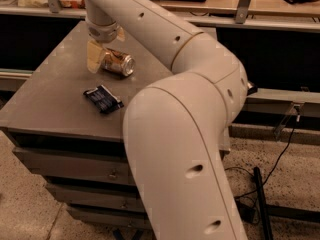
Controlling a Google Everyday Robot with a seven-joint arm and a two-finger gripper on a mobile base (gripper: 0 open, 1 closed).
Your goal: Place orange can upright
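Can: we find the orange can lying on its side on the far left part of the grey cabinet top, with one silver end facing right and toward us.
Gripper: the gripper hangs from the wrist at the can's left end, touching it or just beside it. It is still spread, closing but not yet pinching the can.
Step in hand: we judge it to be taking hold of the can; the can is not yet upright.
Advice: we would grip across the body, tip the can about its lower rim, and release only once the base sits flat, since a round can may roll.
Neighbour: a dark blue packet lies near, in front of the can; we would swing clear of it.
Writing: can and packet carry pale markings, none legible to us.
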